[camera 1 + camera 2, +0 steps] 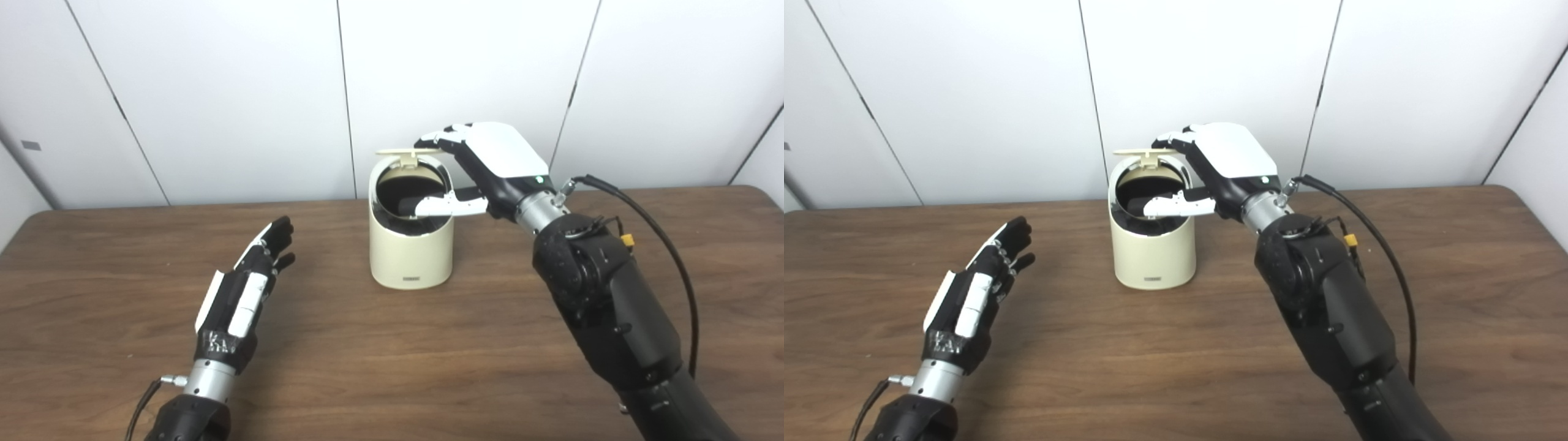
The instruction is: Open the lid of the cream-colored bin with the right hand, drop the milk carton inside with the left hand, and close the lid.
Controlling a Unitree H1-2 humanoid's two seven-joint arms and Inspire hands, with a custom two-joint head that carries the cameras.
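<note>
The left hand [245, 285] lies low over the wooden table [392, 367], palm turned inward, fingers stretched forward and a little apart, grasping nothing; it sits well to the left of the bin and nearer the robot than it, with bare tabletop between them. Ahead and to the right of that hand stands the cream-colored bin [410, 257], upright on the table, its round mouth tilted toward the cameras and showing a dark interior; whether the milk carton lies inside cannot be told, for the opening is dark and partly crossed by the right thumb, and no carton shows anywhere on the table. The lid [407, 151] is raised, standing nearly level above the back rim of the bin on its hinge; the right hand [484, 168] reaches in from the bin's right side, its fingertips [429, 139] resting on the right end of the lid's top, its thumb stretched across the mouth just below; the fingers are not curled round anything, so the hand touches the lid rather than gripping it. The right forearm [606, 306] runs down to the lower right edge, a black cable [667, 245] looping beside it.
</note>
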